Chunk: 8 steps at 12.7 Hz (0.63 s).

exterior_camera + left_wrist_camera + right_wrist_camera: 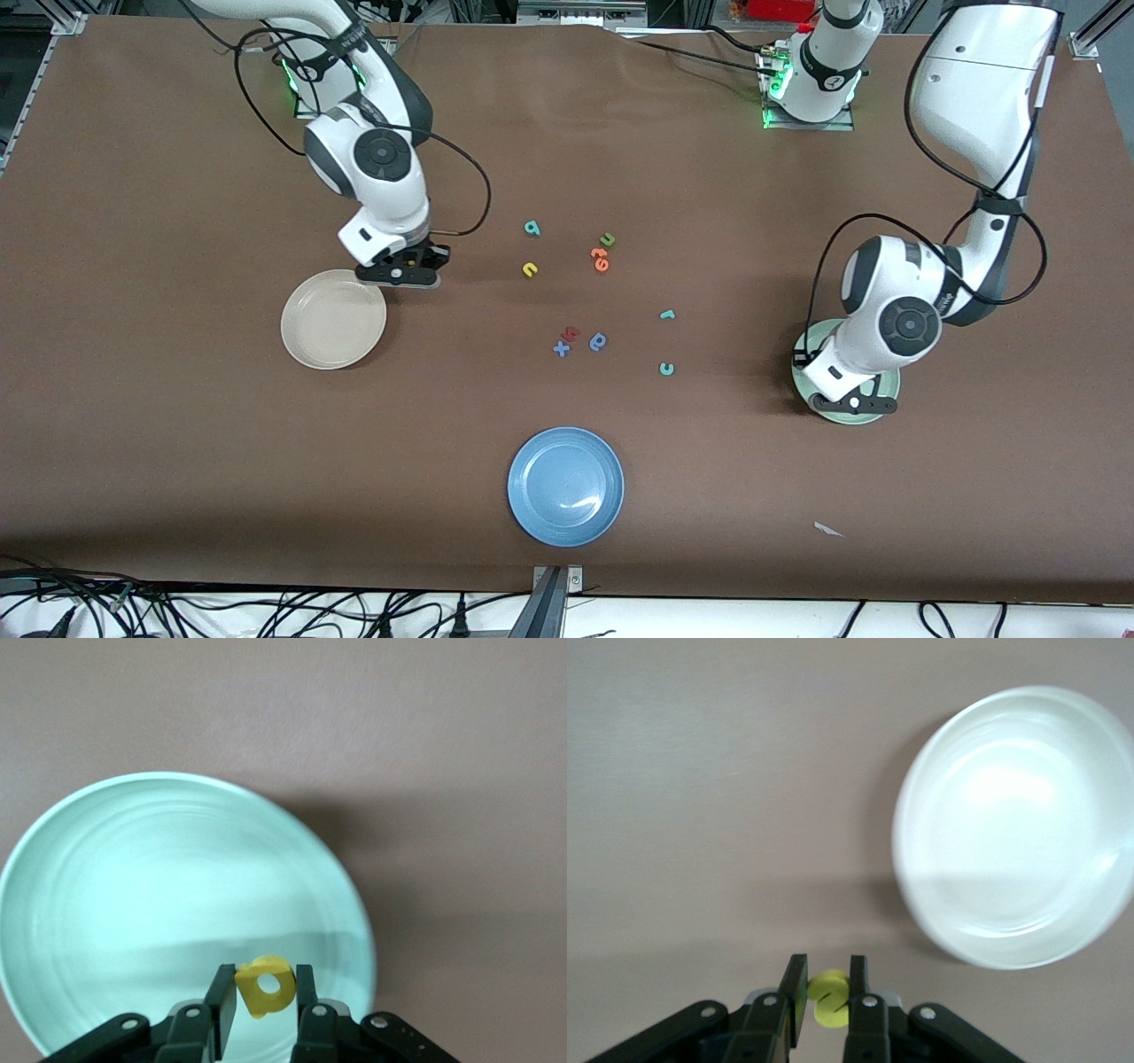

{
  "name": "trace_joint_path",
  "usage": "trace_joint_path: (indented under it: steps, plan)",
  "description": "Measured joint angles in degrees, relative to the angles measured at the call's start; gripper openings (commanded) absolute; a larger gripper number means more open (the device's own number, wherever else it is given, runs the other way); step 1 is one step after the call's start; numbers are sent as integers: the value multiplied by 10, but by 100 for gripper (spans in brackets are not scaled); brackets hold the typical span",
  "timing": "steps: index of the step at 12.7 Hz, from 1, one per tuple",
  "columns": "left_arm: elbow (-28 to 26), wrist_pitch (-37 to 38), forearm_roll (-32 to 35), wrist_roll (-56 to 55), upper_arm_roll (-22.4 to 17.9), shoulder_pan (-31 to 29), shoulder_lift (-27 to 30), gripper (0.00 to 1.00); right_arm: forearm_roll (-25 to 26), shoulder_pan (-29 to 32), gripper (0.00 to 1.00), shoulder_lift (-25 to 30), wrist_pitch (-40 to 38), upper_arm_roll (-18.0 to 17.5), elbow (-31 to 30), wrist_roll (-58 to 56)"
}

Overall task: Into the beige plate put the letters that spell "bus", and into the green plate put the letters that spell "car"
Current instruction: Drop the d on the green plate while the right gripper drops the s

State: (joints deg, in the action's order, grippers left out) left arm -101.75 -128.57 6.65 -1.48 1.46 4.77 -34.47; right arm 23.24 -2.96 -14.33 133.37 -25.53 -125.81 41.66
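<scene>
From the front view, the left gripper [852, 403] is hanging over the green plate [886, 390] and the right gripper [407, 270] over bare table beside the beige plate [333, 319]; what they are carrying is hidden. Teal b [532, 228], yellow u [530, 269], teal r [667, 314] and teal c [666, 369] are lying loose mid-table.

The left wrist view is showing jaws pinching a flat foam yellow a [265, 985] above the glossy round plate.

The right wrist view is showing jaws clamping a curly yellow s [829, 997].
</scene>
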Motion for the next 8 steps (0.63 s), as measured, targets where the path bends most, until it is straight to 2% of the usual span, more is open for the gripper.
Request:
trace_joint_path:
  steps: [1, 3, 4, 5, 6, 7, 8]
  plan:
    - [0, 0, 0, 52, 0, -10, -1, 100, 0, 22, 0, 8, -6, 0, -1, -45]
    - [2, 0, -6, 102, 0, -26, -1, 100, 0, 68, 2, 9, -7, 8, -3, -133]
    - [7, 0, -27, 83, 2, -28, -1, 100, 0, 81, 13, 8, -7, 17, -4, -163]
    - [14, 0, -56, 35, 7, -24, -1, 100, 0, 87, 43, 5, -7, 25, -5, -179]
    - [18, 0, -76, -32, 13, -13, -1, 100, 0, 88, 81, 2, -7, 27, -7, -182]
    - [21, 0, -82, -109, 17, 8, -1, 100, 0, 87, 100, -1, -7, 26, -8, -182]
    - [29, -1, -84, -191, 18, 34, -5, 100, 0, 86, 100, -2, -7, 25, -9, -182]
